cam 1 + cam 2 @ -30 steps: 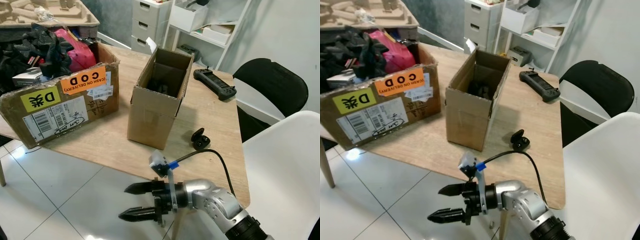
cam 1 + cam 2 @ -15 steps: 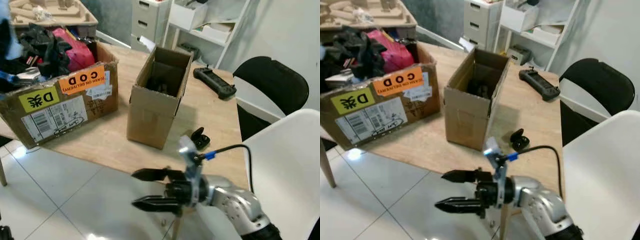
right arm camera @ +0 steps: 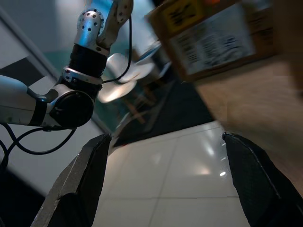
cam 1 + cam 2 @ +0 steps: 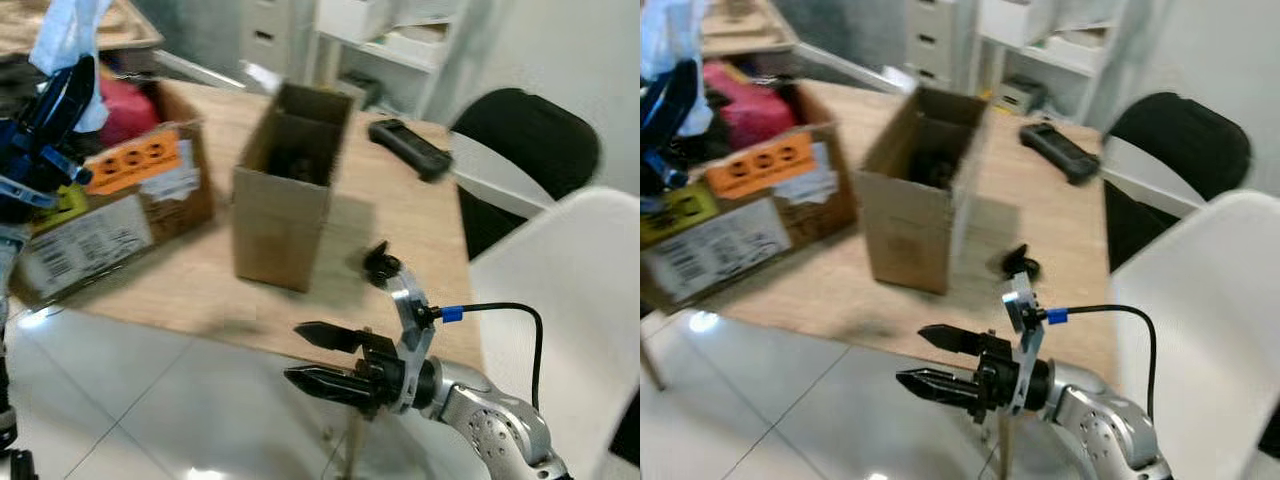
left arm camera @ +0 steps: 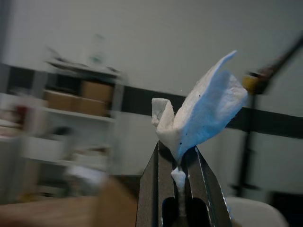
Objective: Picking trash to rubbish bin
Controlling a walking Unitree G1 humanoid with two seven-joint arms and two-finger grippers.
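A crumpled white tissue [image 4: 66,30] is pinched in my left gripper [image 4: 62,82], held high at the far left above the big labelled carton [image 4: 110,210]. In the left wrist view the tissue [image 5: 201,109] sticks up from the shut fingertips [image 5: 177,158]. A tall cardboard box [image 4: 285,195] stands with its top open mid-table, with something dark inside it. My right gripper [image 4: 310,358] hangs open and empty over the floor, in front of the table's near edge.
On the wooden table [image 4: 400,220] lie a black earbud case [image 4: 380,265] and a black controller [image 4: 408,150]. A black chair [image 4: 525,140] and a white chair [image 4: 570,280] stand to the right. White shelves [image 4: 400,40] are behind. White tiles [image 4: 150,400] cover the floor.
My left gripper has swung into view at the left with the white tissue in it. The right gripper stays open, low and in front. The camera has shifted and the picture is blurred.
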